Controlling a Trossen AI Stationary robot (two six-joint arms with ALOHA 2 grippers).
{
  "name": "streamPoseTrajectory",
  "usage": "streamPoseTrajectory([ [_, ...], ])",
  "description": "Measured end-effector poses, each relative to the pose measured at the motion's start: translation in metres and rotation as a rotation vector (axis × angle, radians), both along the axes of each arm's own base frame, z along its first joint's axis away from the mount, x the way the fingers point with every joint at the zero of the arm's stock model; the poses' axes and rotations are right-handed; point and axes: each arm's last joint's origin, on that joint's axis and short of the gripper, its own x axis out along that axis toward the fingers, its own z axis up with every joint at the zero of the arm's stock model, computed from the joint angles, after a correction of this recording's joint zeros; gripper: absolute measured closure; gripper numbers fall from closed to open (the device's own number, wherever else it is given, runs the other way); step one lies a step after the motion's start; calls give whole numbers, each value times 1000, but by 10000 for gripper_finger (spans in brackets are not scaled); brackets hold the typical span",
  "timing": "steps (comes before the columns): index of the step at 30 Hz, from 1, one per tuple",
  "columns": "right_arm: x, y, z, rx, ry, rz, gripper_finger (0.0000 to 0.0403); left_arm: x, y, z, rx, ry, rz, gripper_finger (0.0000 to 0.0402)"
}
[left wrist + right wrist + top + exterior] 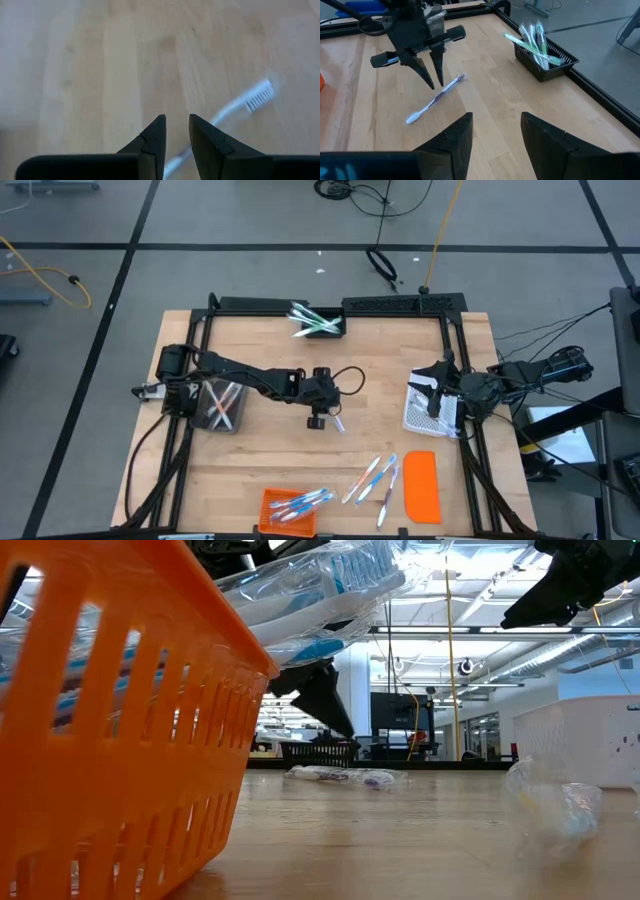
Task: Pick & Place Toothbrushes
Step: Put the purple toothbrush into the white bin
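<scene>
A white toothbrush with a purple handle (436, 100) lies flat on the wood near the table's middle (338, 421); its bristle head (260, 95) shows in the left wrist view. My left gripper (318, 418) (434, 84) points down just above it, slightly open, fingertips close beside the handle and touching nothing. My right gripper (495, 131) is open and waits over the white mesh basket (418, 412) at the table's right. Several loose toothbrushes (375, 478) lie near the near edge.
A black bin (320, 328) with green toothbrushes sits at the far edge. A clear bin (220, 406) with pink ones is at the left. An orange basket (288, 510) with blue ones and a flat orange lid (421, 486) lie near the near edge.
</scene>
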Motion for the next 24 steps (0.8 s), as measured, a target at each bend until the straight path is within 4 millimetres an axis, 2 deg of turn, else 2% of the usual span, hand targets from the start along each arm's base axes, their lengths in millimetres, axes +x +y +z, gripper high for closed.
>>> streamPoseTrajectory([
  [4, 0, 0, 0, -1, 0, 1, 246, -4, -3, -3, -10, 52, -26, 285],
  [10, 0, 0, 0, -1, 0, 0, 247, -5, -13, -4, 32, 65, -101, 190],
  [13, 0, 0, 0, -1, 0, 0, 247, -4, -18, -4, 79, 68, -170, 158],
  [18, 1, 0, 1, 1, -6, 0, 247, -1, -17, -22, 106, 109, -208, 143],
  [21, 1, 0, 0, 1, -5, 0, 247, 2, -12, -38, 104, 142, -207, 147],
  [24, 2, 1, 0, 3, -4, 3, 247, 5, -8, -43, 111, 136, -196, 155],
])
